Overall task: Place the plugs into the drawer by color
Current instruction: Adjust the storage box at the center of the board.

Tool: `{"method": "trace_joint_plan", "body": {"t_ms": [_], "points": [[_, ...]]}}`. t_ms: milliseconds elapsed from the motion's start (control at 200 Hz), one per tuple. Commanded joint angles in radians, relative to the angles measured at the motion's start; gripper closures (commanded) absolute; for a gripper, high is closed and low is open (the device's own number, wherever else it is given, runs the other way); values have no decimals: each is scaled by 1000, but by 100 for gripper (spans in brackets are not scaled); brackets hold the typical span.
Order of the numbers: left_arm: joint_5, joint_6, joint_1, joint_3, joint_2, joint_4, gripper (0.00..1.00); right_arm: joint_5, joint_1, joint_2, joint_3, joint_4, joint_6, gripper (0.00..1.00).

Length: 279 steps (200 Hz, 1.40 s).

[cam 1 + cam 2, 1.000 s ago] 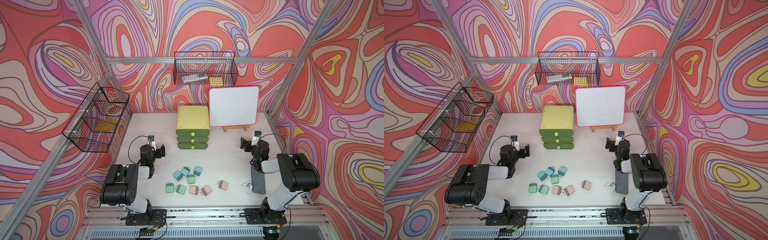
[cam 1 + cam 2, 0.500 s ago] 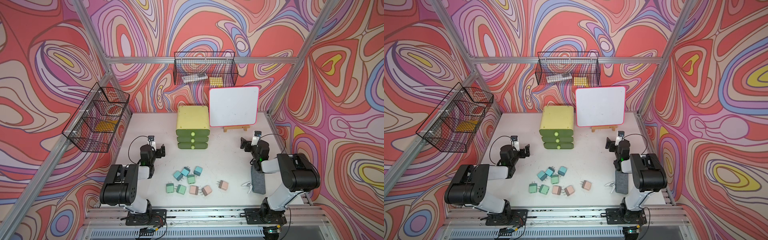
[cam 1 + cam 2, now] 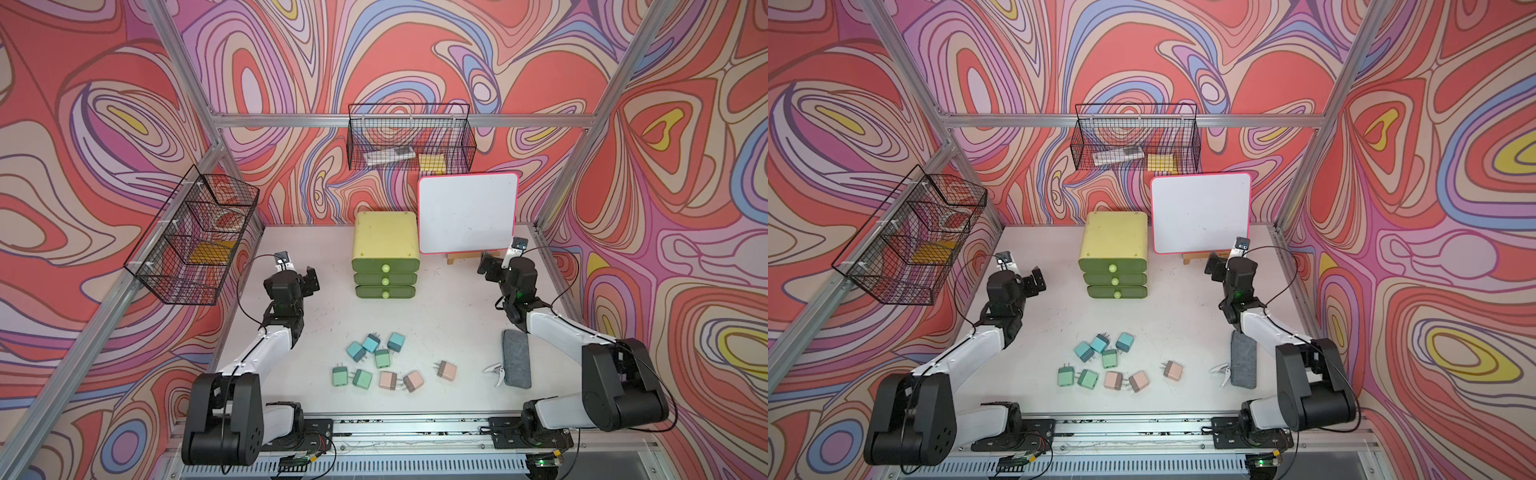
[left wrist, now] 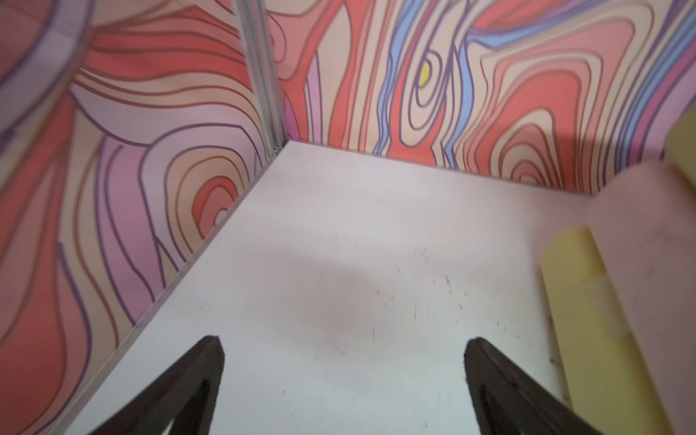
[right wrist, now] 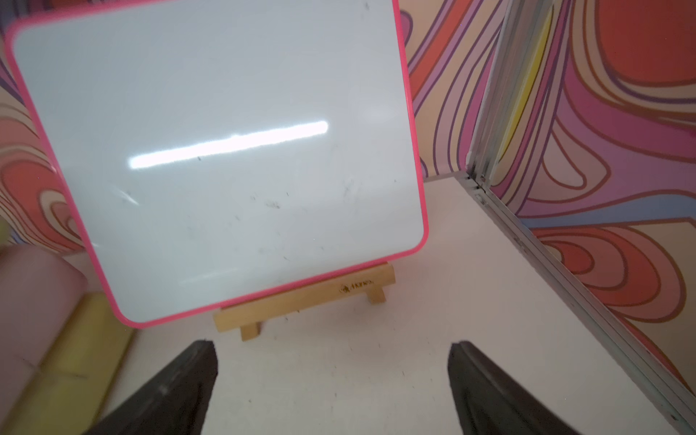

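My left hand (image 3: pixel 311 281) and right hand (image 3: pixel 486 264) hang released and empty, parked either side of the lime-yellow chest with three olive drawers (image 3: pixel 385 241), all shut. That leaves the middle free. Teal, mint and pinkish-beige rounded-cube plugs (image 3: pixel 382 358) lie loose on the near white surface (image 3: pixel 449 316), unsorted.

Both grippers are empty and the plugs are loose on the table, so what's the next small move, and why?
Probably bring the left gripper across to the top knob of the drawer and pull it open. All three drawers look shut, the plugs lie loose on the table, and the left gripper, open and empty like the right gripper, looks nearer the knobs.
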Motion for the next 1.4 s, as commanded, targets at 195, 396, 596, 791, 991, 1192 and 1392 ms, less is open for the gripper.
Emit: {"method": "trace_joint_plan", "body": {"t_ms": [195,396,596,791,991,1192,1392], "points": [[115,-178,-69,475,141,-775,1,-191,127,57,263,-380,214,5],[314,-212,-69,725,293,-975,1,-363,160,181,482,-523,217,10],[493,-239,-97,828,297,-988,1,-533,185,269,577,-498,272,10],[648,-273,-108,833,308,-908,2,-608,212,343,657,-508,271,12],[705,-291,-171,912,372,-920,6,-631,223,404,687,-497,264,20],[690,-281,-187,963,431,-951,7,-648,223,444,700,-457,277,30],[602,-282,-187,1049,497,-1041,7,-681,225,486,752,-463,284,38]]}}
